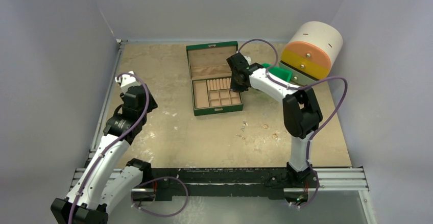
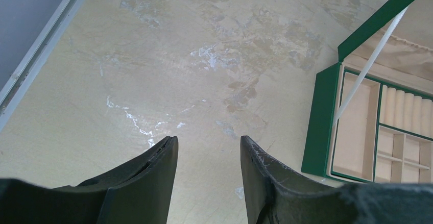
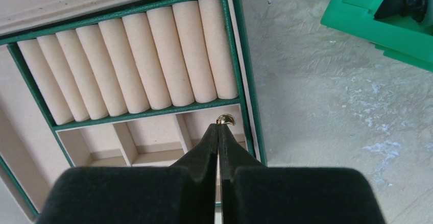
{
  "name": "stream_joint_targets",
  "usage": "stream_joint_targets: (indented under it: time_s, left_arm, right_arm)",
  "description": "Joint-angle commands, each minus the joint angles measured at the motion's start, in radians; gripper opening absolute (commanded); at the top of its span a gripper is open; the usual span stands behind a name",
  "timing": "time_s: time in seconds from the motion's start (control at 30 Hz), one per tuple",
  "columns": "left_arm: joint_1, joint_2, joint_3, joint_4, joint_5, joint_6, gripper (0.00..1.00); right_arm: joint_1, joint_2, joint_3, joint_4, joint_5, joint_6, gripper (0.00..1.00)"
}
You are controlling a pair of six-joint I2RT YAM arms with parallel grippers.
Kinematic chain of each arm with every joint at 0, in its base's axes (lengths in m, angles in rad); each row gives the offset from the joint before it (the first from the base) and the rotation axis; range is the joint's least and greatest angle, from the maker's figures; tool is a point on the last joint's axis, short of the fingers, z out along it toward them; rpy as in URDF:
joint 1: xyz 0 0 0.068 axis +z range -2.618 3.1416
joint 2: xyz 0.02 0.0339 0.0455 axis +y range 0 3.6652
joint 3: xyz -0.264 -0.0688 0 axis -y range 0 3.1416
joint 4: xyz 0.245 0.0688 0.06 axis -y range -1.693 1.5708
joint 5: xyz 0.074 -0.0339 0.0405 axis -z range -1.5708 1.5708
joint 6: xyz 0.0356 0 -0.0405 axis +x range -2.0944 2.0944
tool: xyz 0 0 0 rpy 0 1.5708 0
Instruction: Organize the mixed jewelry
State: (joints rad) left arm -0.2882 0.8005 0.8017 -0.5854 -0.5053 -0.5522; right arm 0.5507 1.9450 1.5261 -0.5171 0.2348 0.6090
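Risk first: the small gold ring (image 3: pixel 225 119) is pinched only at the very tips of the right end effector (image 3: pixel 218 132), so the hold looks thin. It could pop out if the arm jerks. The ring hangs over the right-hand small compartment (image 3: pixel 196 124) of the open green jewelry box with tan compartments (image 1: pixel 218 109), just below the tan ring rolls (image 3: pixel 138 63) and close to the box's right wall. If it is released too high or a bit off to the right, I'd guess it bounces off the rim onto the counter (image 1: pixel 168 132), or lands in the wrong cell. The tips could also knock a divider on the way down.

The right end effector is fully closed, gripping the ring, and touches nothing else that I can see. The left end effector (image 2: pixel 209 147) has its jaws about halfway apart with nothing between them. It hangs over bare counter, left of the box.

The other loose jewelry pieces (image 1: pixel 265 126) lie on the counter in front of the box, near the right arm's base, too small to tell apart. A green plastic bin (image 3: pixel 378 30) sits to the right of the box.
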Motion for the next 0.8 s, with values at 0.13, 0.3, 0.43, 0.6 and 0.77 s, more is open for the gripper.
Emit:
stream_joint_targets:
  time_s: [0.13, 0.3, 0.43, 0.6, 0.77]
  left_arm:
    - [0.006, -0.009, 0.021, 0.037, -0.007, 0.024, 0.47]
    - [0.005, -0.01, 0.022, 0.037, -0.006, 0.025, 0.47]
    - [0.006, -0.013, 0.02, 0.037, -0.004, 0.024, 0.47]
    - [0.006, -0.018, 0.021, 0.038, -0.002, 0.025, 0.47]
    - [0.005, -0.02, 0.02, 0.041, 0.008, 0.026, 0.47]
  right_arm:
    - [-0.008, -0.001, 0.054, 0.007, -0.029, -0.005, 0.05]
    - [-0.008, -0.018, 0.046, 0.002, -0.019, -0.001, 0.18]
    - [-0.009, -0.052, 0.028, -0.005, -0.002, 0.004, 0.21]
    - [-0.013, -0.141, -0.029, -0.014, 0.039, 0.005, 0.22]
    - [-0.021, -0.256, -0.112, -0.041, 0.1, 0.017, 0.25]
